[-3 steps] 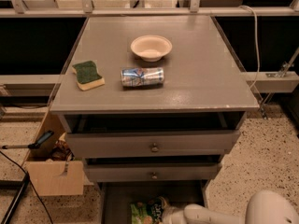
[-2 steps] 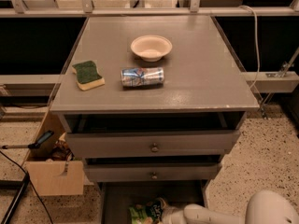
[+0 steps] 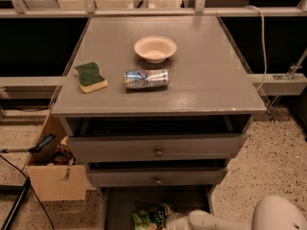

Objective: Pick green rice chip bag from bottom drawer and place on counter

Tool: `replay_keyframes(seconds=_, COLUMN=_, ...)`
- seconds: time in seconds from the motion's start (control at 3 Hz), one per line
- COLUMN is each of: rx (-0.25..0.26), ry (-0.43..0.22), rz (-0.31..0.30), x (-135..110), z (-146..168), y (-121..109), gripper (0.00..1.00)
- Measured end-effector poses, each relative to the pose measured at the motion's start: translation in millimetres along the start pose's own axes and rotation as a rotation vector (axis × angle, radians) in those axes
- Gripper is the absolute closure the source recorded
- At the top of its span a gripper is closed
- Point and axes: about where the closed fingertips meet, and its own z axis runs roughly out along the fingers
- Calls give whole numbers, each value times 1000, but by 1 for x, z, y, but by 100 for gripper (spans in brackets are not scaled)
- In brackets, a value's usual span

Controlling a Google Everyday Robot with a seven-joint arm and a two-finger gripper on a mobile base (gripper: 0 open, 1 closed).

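Note:
The grey cabinet has its bottom drawer (image 3: pixel 120 207) pulled open at the lower edge of the camera view. The green rice chip bag (image 3: pixel 147 218) lies inside it, partly cut off by the frame's bottom edge. My white arm reaches in from the lower right, and the gripper (image 3: pixel 168 221) sits at the bag's right end, touching or right beside it. The counter (image 3: pixel 206 75) is the cabinet's flat grey top, well above the gripper.
On the counter stand a cream bowl (image 3: pixel 155 48), a blue-and-silver can (image 3: pixel 146 78) on its side and a green-and-yellow sponge (image 3: pixel 90 76). Two knobbed drawers (image 3: pixel 157 150) overhang the bottom drawer. A cardboard box of tools (image 3: pixel 50 169) sits on the floor at left.
The arm and the bag look almost the same; no clear movement shows.

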Motion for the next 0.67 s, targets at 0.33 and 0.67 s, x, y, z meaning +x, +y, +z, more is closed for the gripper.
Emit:
replay_keyframes(seconds=0.33, rx=0, ry=0, rz=0, x=-3, z=-3, y=0, gripper=100)
replay_keyframes(seconds=0.67, rx=-17, ry=20, rz=-25, x=-6, z=-9, y=6, gripper=100)
